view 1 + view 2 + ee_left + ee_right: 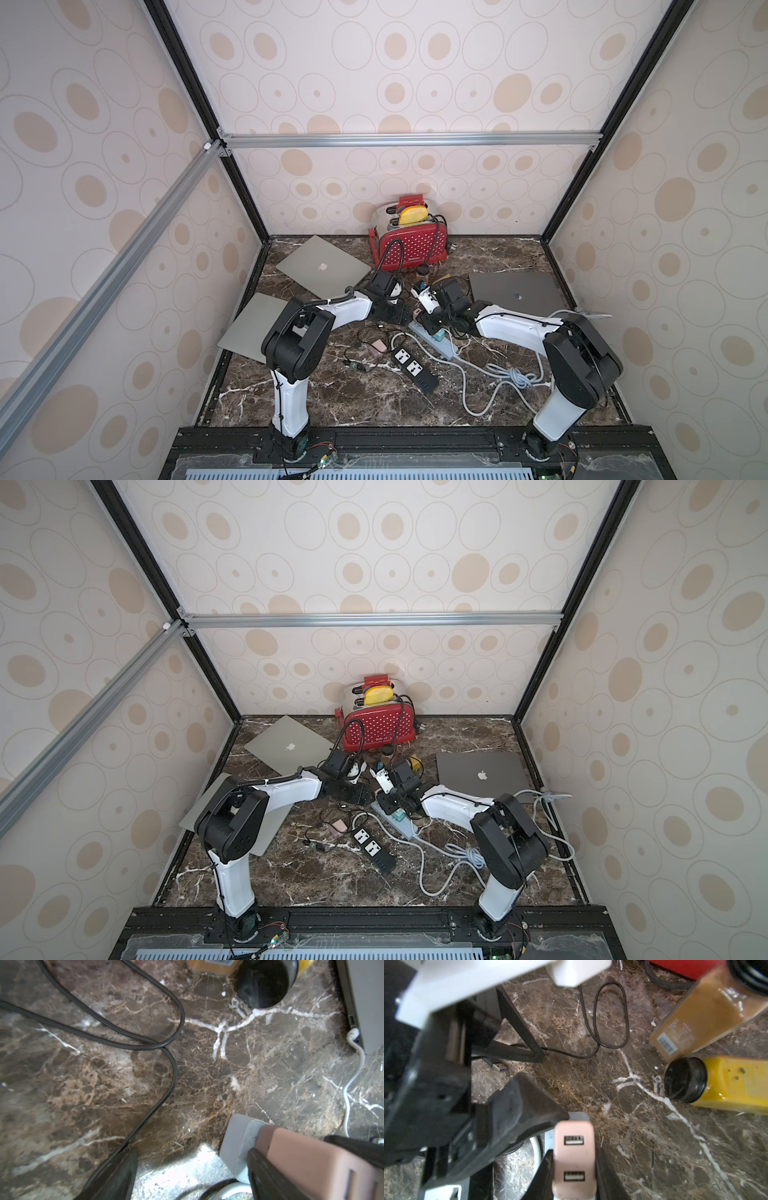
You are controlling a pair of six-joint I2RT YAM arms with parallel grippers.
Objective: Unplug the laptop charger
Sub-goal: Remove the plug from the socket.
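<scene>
Laptop charger (pixel 574 1147), the pink block, looks still seated in the grey power strip (pixel 234 1140). Your right gripper (pixel 574 1167) is clamped on it. Your left gripper (pixel 187 1172) stands wide apart, one finger against the strip. Only the pull remains.

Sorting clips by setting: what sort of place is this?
Probably a robot test booth, not a real home: patterned wall panels on an aluminium frame, a marble-look tabletop, left arm and right arm mounted in front.
</scene>
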